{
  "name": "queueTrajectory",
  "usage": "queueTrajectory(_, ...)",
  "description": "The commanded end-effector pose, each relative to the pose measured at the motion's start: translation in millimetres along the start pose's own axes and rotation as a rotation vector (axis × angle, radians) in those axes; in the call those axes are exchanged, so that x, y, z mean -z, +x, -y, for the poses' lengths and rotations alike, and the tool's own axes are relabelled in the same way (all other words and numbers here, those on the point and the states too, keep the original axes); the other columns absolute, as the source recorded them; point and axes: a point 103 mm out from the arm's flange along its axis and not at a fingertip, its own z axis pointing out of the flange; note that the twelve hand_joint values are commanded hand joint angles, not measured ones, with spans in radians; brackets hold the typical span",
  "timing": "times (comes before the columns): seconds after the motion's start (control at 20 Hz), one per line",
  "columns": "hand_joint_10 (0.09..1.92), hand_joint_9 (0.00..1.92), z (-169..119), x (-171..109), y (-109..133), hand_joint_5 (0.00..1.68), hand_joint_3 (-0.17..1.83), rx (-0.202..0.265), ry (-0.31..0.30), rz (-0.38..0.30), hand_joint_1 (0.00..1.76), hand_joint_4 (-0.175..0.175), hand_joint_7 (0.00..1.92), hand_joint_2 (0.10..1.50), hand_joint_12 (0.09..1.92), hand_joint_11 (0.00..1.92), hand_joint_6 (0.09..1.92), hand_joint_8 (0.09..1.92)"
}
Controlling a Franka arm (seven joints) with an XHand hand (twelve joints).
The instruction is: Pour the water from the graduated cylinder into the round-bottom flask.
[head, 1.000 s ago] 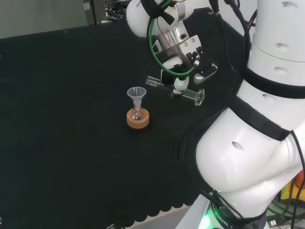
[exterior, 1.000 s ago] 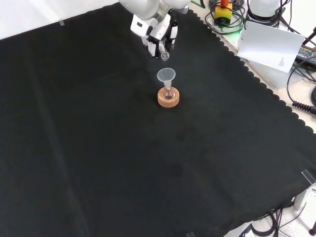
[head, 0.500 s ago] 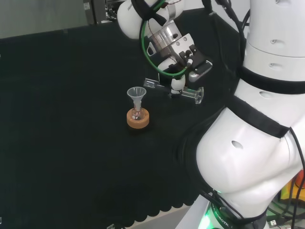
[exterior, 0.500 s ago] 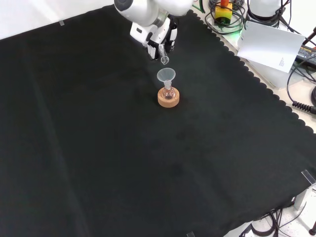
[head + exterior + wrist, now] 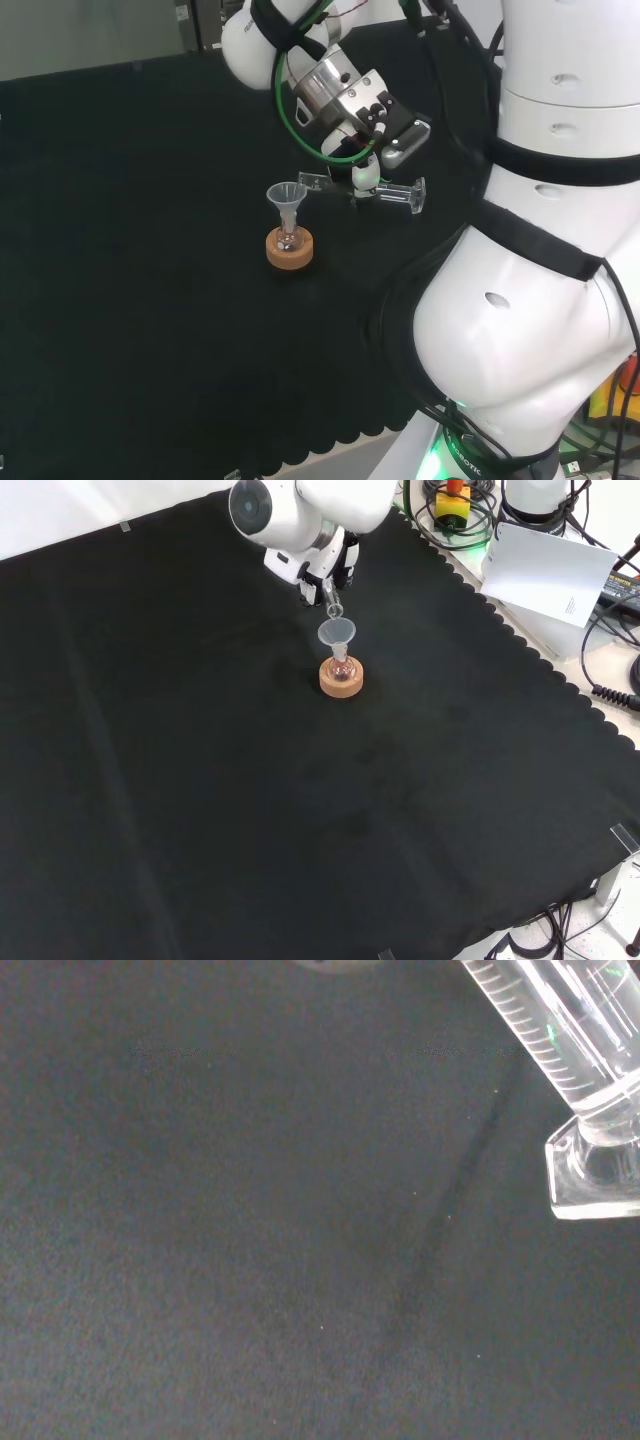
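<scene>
Looking over the arm in the head view, the hand (image 5: 372, 150) is closed around the graduated cylinder (image 5: 362, 186), which lies almost level in the air. Its mouth points left and reaches the rim of the clear funnel (image 5: 286, 200). The funnel sits in the neck of the small round-bottom flask (image 5: 288, 240), and the flask rests on a cork ring (image 5: 289, 250) on the black tabletop (image 5: 140, 300).

In the front view, the hand (image 5: 325, 568) hangs just above the funnel (image 5: 337, 633), with the cork ring (image 5: 341, 678) below it.

In the wrist view, the graduated cylinder (image 5: 560, 1040) crosses one corner, its scale marks and square foot clear against the cloth.

I think the risk is a spill: if the mouth is not over the funnel when the cylinder tips further, water falls on the cloth. A touch on the funnel could also knock over the light flask.
</scene>
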Motion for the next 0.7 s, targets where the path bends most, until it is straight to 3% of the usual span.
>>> queueTrajectory(0.05,0.17,1.34,-1.7,10.8,13.4,0.99,0.00,-0.016,0.046,0.056,1.26,-0.175,1.02,1.10,0.87,1.08,0.98,0.97)
queueTrajectory(0.25,0.17,1.35,-2.3,17.3,19.8,0.99,0.00,-0.015,0.074,0.072,1.26,-0.175,1.02,1.10,0.87,1.08,0.98,0.97)
queueTrajectory(0.7,0.17,1.35,4.3,25.4,21.9,0.99,0.00,-0.040,0.060,0.087,1.26,-0.175,1.02,1.10,0.87,1.08,0.98,0.97)
